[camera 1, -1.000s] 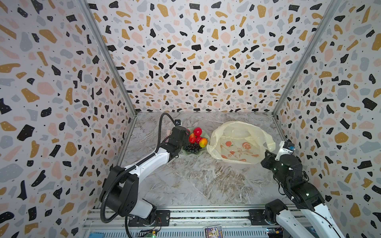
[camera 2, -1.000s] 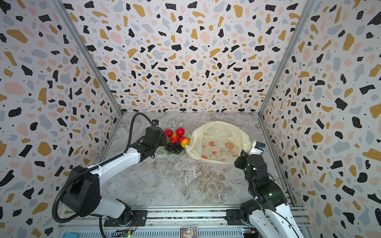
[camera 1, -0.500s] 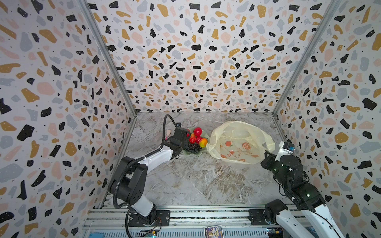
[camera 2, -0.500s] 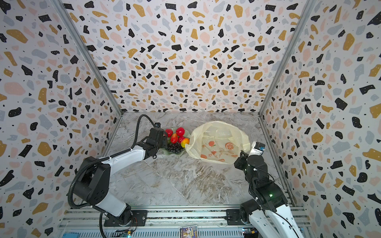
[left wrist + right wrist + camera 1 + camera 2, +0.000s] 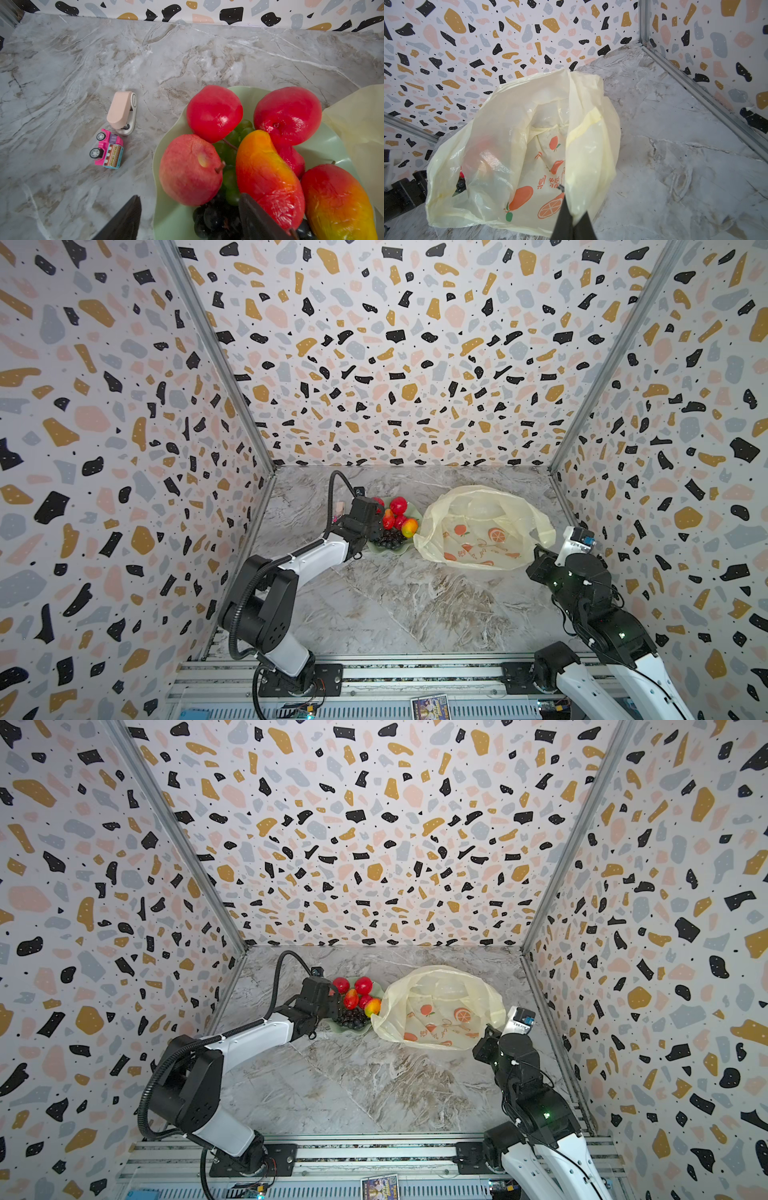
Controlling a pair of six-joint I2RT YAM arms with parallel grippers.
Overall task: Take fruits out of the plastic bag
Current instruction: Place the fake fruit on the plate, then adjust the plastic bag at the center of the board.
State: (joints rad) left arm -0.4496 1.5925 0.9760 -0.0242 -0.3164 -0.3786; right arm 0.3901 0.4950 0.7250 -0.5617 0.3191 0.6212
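Left gripper is at the side of the plate that faces the bench's left edge. Jaws wide, nothing in them. A dull-red apple sits just ahead of the gap and neither finger touches it. The fruits are piled on the pale green wavy-rimmed plate, near the bench's back edge and left of centre. That's two glossy red apples at the back, two red-yellow mango-like pieces, green grapes buried in the middle and black grapes at the near rim. The plastic bag lies slumped towards the back right corner, with one edge touching the plate's rim. It looks open in both top views and only the orange print shows. In the right wrist view a red blur shows through the film; can't tell whether it's inside the bag or behind it. Right gripper is near the right edge, jaws pinched tight on the bag's edge, with film bunched between the fingers. A pink toy truck and a pale pink clip-like gadget sit just beside each other on bare marble between the plate and the left edge.
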